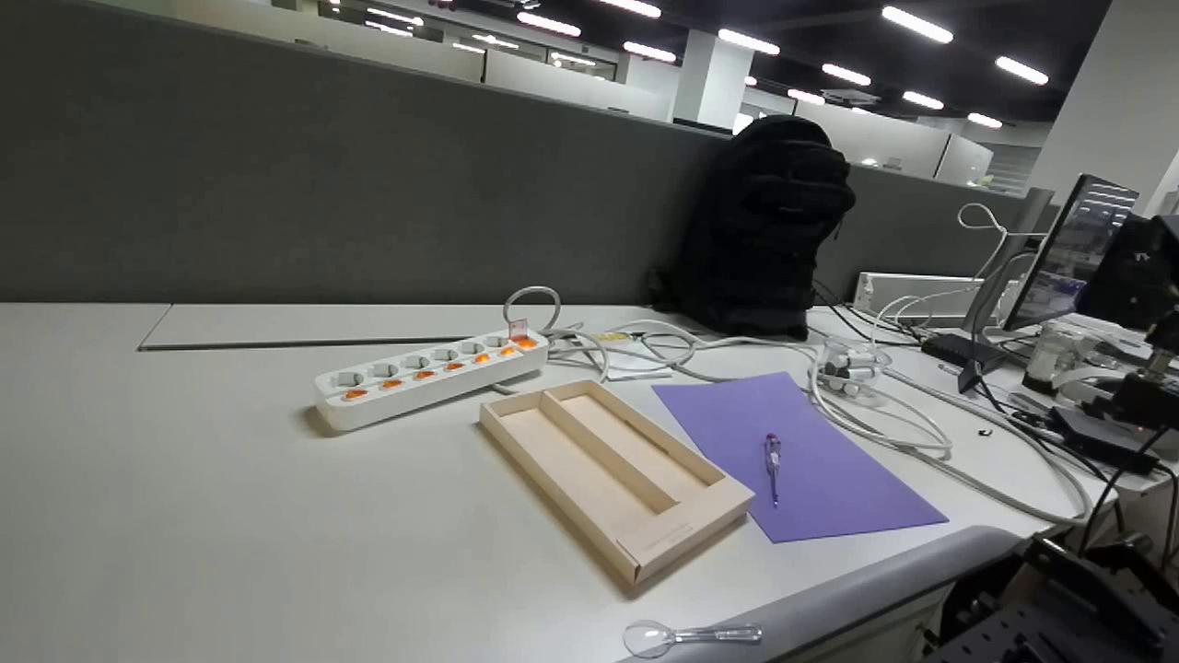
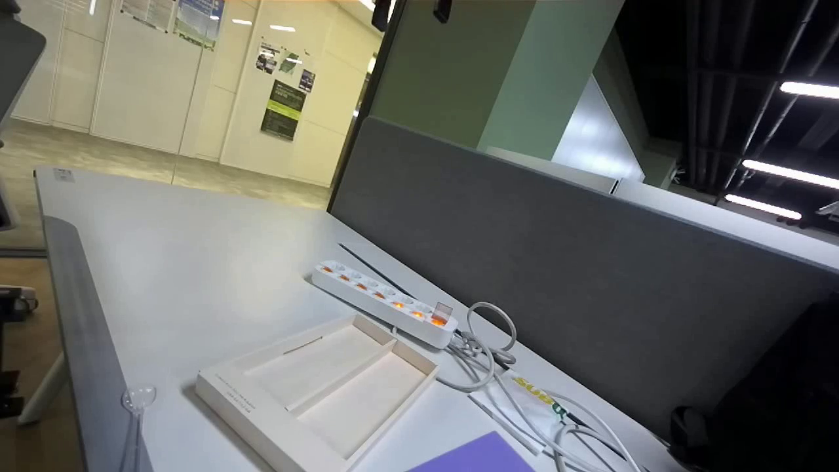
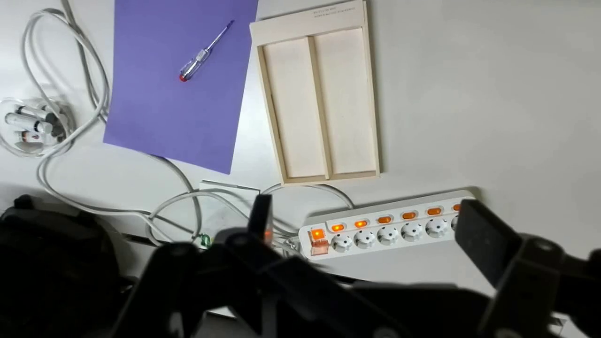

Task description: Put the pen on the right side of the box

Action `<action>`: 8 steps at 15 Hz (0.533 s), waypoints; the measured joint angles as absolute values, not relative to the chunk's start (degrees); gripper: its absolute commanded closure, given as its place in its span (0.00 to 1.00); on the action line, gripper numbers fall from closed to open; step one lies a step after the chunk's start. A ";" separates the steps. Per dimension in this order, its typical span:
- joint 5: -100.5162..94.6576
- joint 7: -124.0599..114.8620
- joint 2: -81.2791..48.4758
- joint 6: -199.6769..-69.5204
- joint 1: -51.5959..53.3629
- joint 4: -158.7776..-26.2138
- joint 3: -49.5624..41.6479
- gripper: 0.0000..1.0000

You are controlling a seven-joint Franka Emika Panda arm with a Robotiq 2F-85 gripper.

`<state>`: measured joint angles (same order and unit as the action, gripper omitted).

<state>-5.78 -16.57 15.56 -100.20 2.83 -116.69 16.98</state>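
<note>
Red-ended clear pen [image 3: 202,55] beside the two-compartment wooden box [image 3: 318,97]

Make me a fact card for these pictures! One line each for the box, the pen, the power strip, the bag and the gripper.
Box: light wood, two long compartments
Pen: red-ended, lying on the purple sheet, not in the box
Power strip: white, orange switches, near one end of the box
Bag: black, standing by the grey partition
Gripper: open, holding nothing

Box [image 1: 612,452] open above, power strip [image 1: 435,383] near
</note>
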 measured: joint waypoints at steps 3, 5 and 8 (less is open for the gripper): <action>-6.06 -16.90 15.48 -100.59 3.24 -116.94 16.37 0.00; -6.07 -17.76 15.53 -102.60 3.20 -118.02 15.21 0.00; -5.11 -18.58 15.91 -107.96 2.60 -121.66 11.90 0.00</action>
<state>-5.11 -18.58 15.91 -107.96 2.60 -121.66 11.90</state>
